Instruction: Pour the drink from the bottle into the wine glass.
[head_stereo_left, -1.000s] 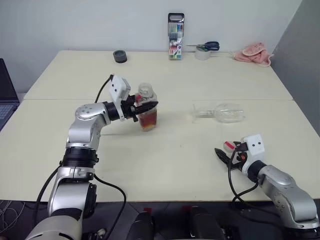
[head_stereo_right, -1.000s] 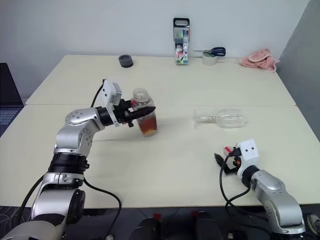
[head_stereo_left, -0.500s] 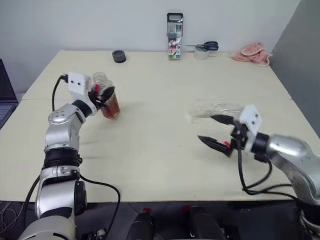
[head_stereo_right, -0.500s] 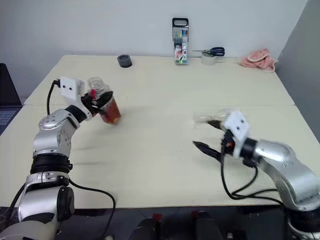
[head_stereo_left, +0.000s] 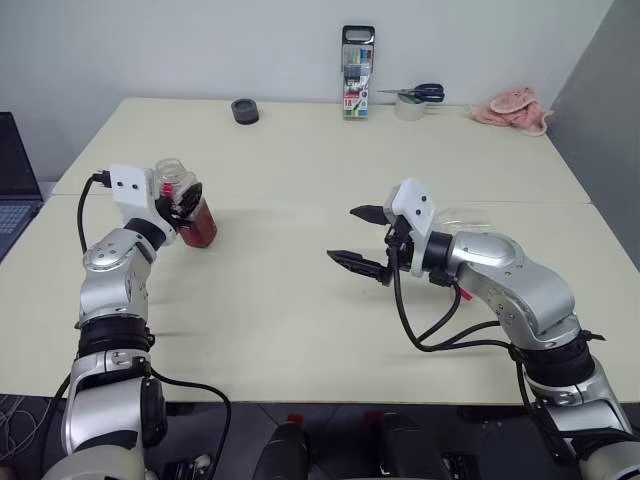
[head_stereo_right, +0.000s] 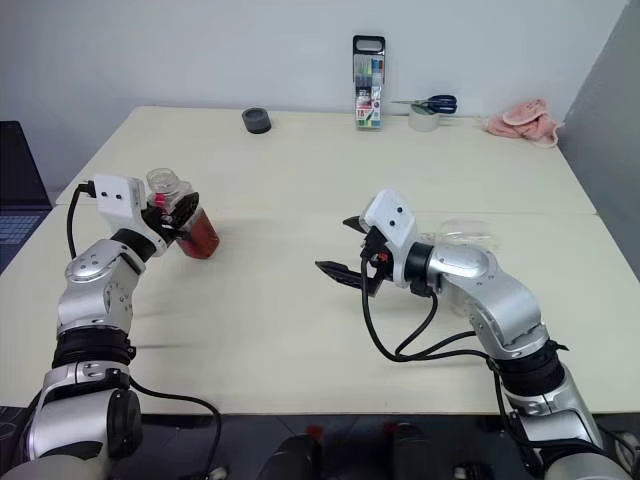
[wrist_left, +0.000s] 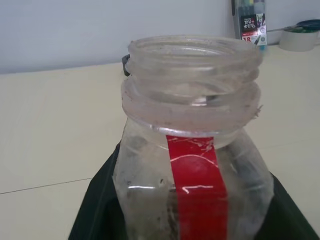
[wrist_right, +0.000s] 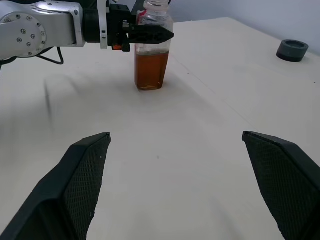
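**Item: clear stemmed wine glass (head_stereo_left: 462, 217), lying flat, stem pointing frame-left.**
Located directly behind right tool (head_stereo_left: 365, 238), held wide apart; left tool (head_stereo_left: 188, 197) seen around small clear plastic bottle (head_stereo_left: 187, 207), clamping undetermined.

Two cream tables (head_stereo_left: 300, 330) pushed together against a plain white wall (head_stereo_left: 200, 40); grey panel (head_stereo_left: 615, 120) at right

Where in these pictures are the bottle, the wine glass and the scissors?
bottle (wrist_right: 152, 55): right wrist view, on the body where the drink begins.
wine glass (head_stereo_left: 468, 217): left eye view, on the bowl lying behind the right arm.
scissors (head_stereo_right: 437, 102): right eye view, on the blue handles.
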